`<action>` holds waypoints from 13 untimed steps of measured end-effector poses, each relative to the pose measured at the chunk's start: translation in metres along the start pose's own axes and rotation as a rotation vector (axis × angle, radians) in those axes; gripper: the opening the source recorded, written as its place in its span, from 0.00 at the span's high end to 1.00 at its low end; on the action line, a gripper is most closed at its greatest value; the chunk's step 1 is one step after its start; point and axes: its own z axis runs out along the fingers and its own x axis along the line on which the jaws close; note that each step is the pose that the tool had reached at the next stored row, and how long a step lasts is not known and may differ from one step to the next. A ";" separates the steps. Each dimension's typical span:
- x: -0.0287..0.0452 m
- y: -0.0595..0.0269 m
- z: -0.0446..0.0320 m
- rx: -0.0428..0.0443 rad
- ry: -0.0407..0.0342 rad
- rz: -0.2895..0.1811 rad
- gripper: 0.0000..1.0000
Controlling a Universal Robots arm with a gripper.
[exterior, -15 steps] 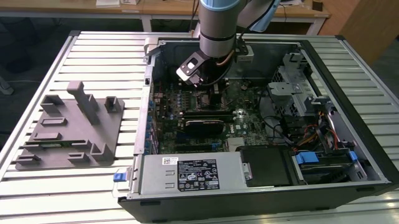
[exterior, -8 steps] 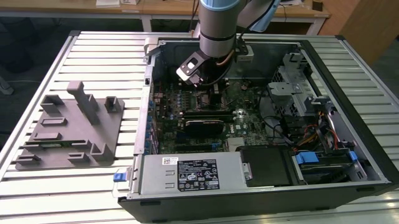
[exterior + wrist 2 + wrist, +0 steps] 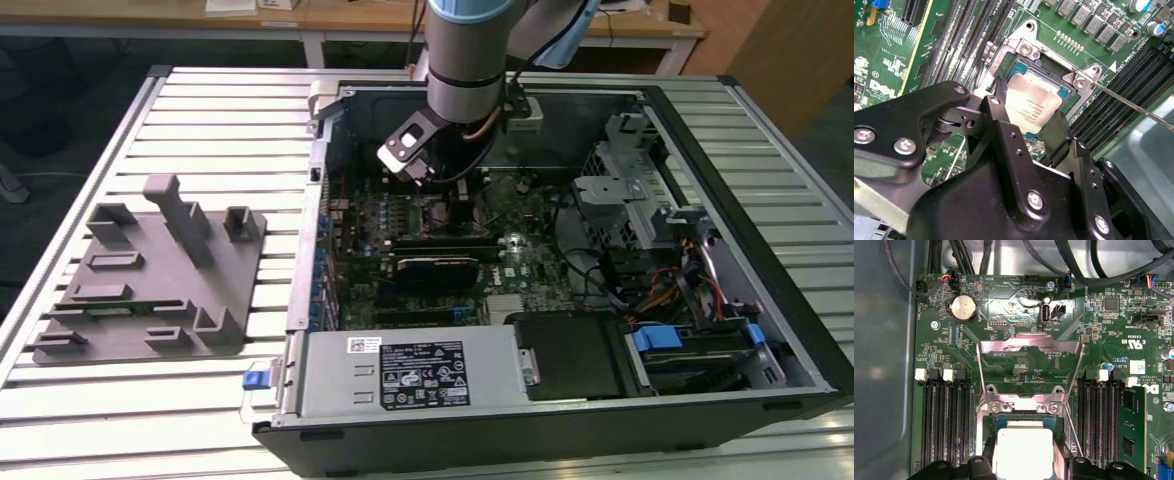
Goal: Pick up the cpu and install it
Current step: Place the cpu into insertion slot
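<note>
Square cpu (image 3: 1031, 107), silvery top facing up, edges parallel to the socket (image 3: 1046, 65), fingers (image 3: 1056, 135) closing on two opposite sides

One open black computer case (image 3: 534, 440) lies on one slatted metal table (image 3: 214, 130), with one grey moulded plastic fixture (image 3: 147, 285) at the exterior view's left. Inside the case are one green motherboard (image 3: 514, 215), one grey metal box with a white label (image 3: 400, 375) at the near side, and one flat square silvery cpu (image 3: 1034, 102). One robot arm (image 3: 467, 60) carries one black gripper (image 3: 1028, 109) with two fingers (image 3: 999, 95). In the first wrist view there are one round silver coin battery (image 3: 963, 308), one raised metal load plate (image 3: 1029, 346), two hinge screws (image 3: 996, 407) and one green memory module (image 3: 1134, 432).
</note>
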 end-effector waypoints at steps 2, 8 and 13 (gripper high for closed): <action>0.0000 0.0000 0.0002 0.0000 0.0000 0.000 0.47; 0.0000 0.0001 0.0003 -0.0002 0.0002 0.000 0.47; 0.0000 0.0001 0.0004 -0.0002 0.0003 0.000 0.40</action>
